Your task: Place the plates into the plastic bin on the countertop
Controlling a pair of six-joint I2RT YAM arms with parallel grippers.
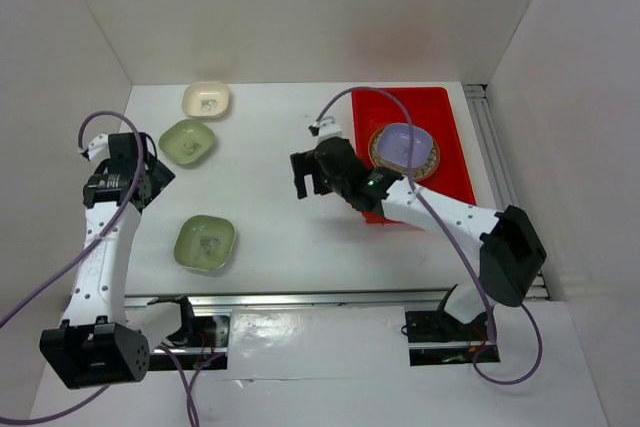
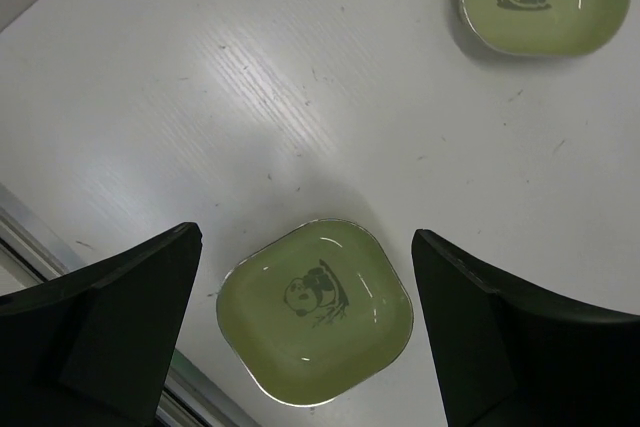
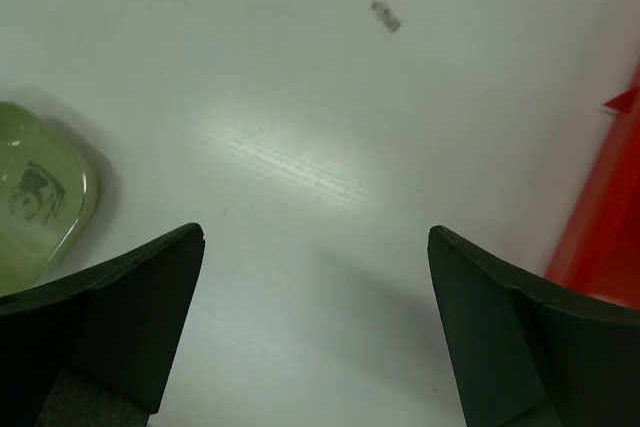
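Bearing a panda print (image 2: pixel 312 300), a green plate (image 2: pixel 330 352) lies on the countertop (image 2: pixel 300 97).

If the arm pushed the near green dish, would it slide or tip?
The near green dish looks glossy and rigid, so it would probably slide, not bend. Low and wide, it seems unlikely to tip. Its shiny rim may be slippery to pinch.

A robotics lab cell: white walls (image 1: pixel 330 7), aluminium rail (image 1: pixel 330 299), 2 arms (image 1: pixel 105 247) bolted at the countertop (image 1: pixel 270 147).
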